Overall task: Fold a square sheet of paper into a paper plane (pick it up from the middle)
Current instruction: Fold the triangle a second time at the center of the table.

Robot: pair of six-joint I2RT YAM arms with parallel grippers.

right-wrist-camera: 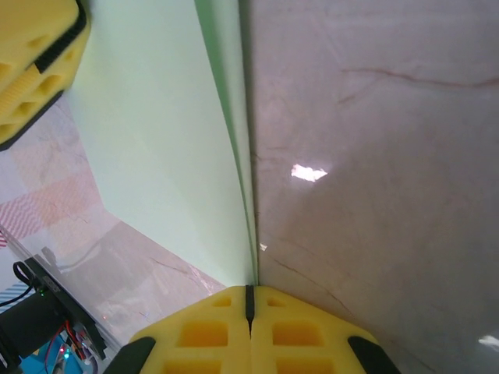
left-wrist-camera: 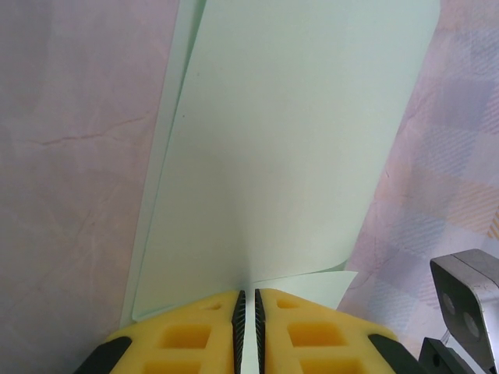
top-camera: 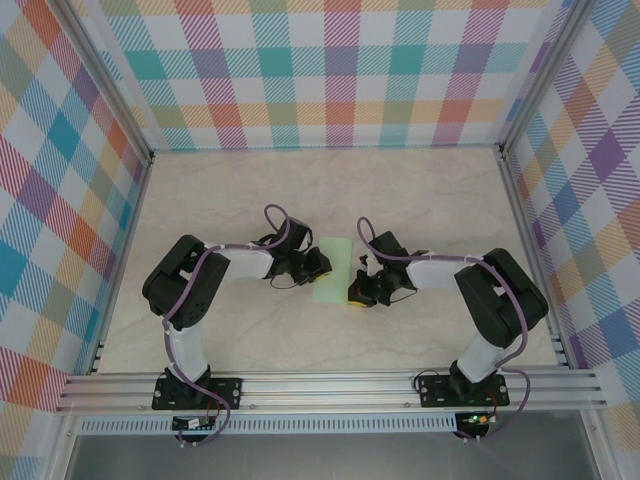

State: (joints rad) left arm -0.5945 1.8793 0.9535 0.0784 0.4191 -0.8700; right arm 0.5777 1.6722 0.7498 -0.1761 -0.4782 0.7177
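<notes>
Left claw (left-wrist-camera: 249,300): we find it just left of the table's (top-camera: 250,190) middle. Its yellow fingers are pressed nearly together, with only a thin slit between them. A long edge of the sheet of paper (left-wrist-camera: 288,140) is pinched in that slit.

Sheet of paper: it lies over the middle of the table, between the two claws. From above it reads as a narrow upright strip, not a square. In the left wrist view two layers show, one lying over the other, with the under layer's edge peeking out along the left side. We judge that the first fold down the middle is made or being pressed. We cannot tell whether the sheet rests on the table or hangs just clear of it.

Right claw (right-wrist-camera: 250,296): it sits just right of the table's middle, slightly nearer the table's front edge. Its fingers are fully closed, and the folded edge of the sheet runs straight into their seam.

Progress: early, in our judgement. The sheet is doubled once. No pointed nose and no wings show, so the corner folds and the wing folds remain to be done.
</notes>
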